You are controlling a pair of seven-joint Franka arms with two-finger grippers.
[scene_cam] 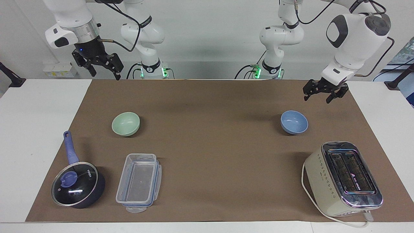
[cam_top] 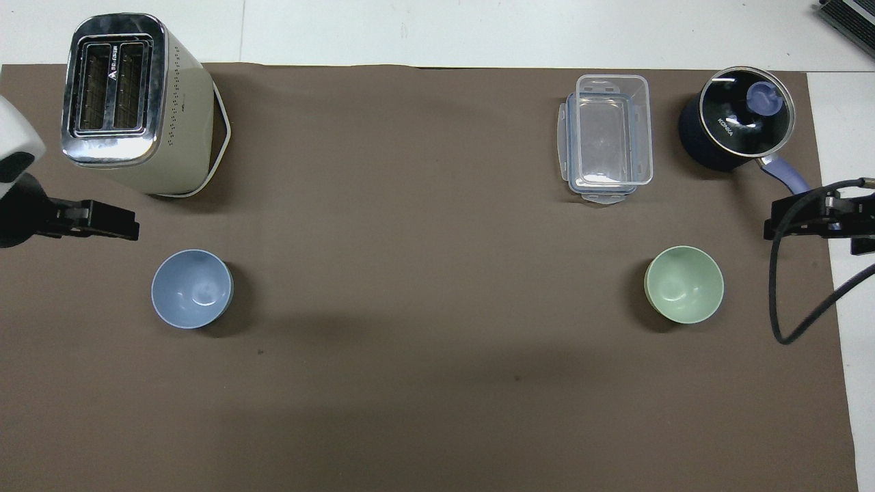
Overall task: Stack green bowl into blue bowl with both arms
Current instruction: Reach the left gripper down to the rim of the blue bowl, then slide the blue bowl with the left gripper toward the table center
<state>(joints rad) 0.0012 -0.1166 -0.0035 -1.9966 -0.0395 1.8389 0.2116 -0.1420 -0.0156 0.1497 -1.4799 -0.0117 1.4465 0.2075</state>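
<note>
The left gripper (scene_cam: 321,93), fingers spread wide, hangs above the small powder-blue bowl (scene_cam: 294,122); it should straddle the rim squarely. The right gripper (scene_cam: 101,68) waits, wide too.

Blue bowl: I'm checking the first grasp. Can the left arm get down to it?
Probably yes: the left gripper, open, hangs high above the blue bowl, with only bare mat around it.

Green bowl (scene_cam: 125,124), blue bowl (scene_cam: 294,122) apart.
</note>
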